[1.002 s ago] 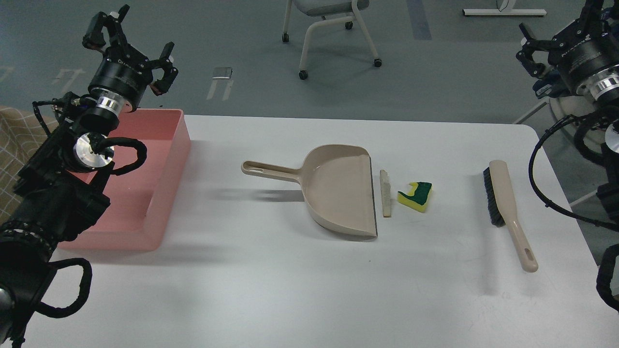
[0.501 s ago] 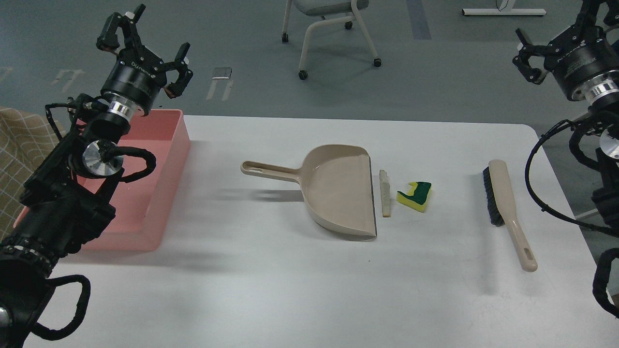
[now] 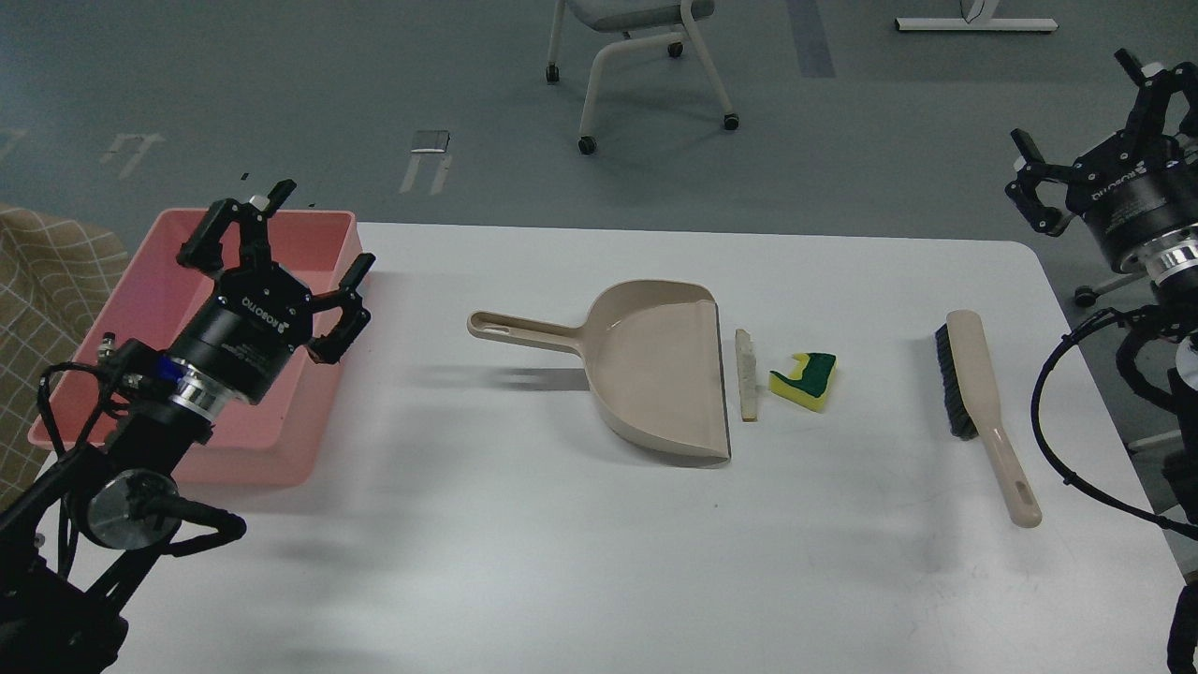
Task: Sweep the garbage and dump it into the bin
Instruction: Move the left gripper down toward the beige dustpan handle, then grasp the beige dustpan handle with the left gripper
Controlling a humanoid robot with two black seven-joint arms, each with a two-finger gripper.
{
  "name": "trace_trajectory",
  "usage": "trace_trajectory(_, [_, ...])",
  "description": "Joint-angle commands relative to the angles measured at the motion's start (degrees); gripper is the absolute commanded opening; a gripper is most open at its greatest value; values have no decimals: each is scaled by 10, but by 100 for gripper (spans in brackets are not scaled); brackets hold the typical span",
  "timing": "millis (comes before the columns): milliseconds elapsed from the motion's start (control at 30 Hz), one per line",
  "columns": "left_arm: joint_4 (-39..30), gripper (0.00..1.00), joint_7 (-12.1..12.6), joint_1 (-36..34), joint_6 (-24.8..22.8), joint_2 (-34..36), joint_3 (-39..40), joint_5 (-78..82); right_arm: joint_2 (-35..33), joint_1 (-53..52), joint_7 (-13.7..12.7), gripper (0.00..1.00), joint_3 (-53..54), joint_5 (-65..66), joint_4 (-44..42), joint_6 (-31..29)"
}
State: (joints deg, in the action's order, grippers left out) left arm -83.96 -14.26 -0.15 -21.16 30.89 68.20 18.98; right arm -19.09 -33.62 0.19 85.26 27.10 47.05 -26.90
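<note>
The garbage lies mid-table: a thin whitish bread-like slice [image 3: 746,374] right beside the open lip of the beige dustpan [image 3: 655,365], and a yellow sponge chunk with a green top [image 3: 805,380] just right of the slice. The pink bin [image 3: 281,440] stands at the table's left edge. My left gripper [image 3: 314,229] is open and empty, hovering over the bin's right wall. My right gripper [image 3: 1072,98] is open and empty, raised off the table's far right corner, well above the beige hand brush [image 3: 978,402].
The dustpan's handle [image 3: 524,329] points left toward the bin. The brush lies on the right with its handle toward the front. A wheeled chair [image 3: 646,47] stands on the floor behind the table. A checkered cloth surface [image 3: 47,271] is left of the bin.
My left gripper has dropped from above the bin's far rim to low over its right wall. My right gripper has moved down and slightly right. Objects on the table have not moved.
</note>
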Motion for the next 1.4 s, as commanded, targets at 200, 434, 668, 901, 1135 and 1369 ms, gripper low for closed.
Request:
trace_trajectory(200, [-62,86,3,37,87,-24,-46,121,-4,36,1,100,36,0,32,1])
trace_trajectory(434, [-57,86,7,-42,125,-33,-138,157,-4,48,1,100,40,0,45,2])
trace_trajectory(668, [86,77,7,-124,140,-75,-220,169,-7,49,0,100,41,0,45,2])
trace_trajectory(901, [150,79,6,-157,140,-94,-262,168,-22,57,1,100,54,0,44,2])
trace_trajectory(1135, [216,79,7,-181,140,-132,-265,169,-21,58,1,100,56,0,44,2])
trace_trajectory(1369, [243,79,0,-204,140,-152,-270,169,-22,70,1,100,61,0,45,2])
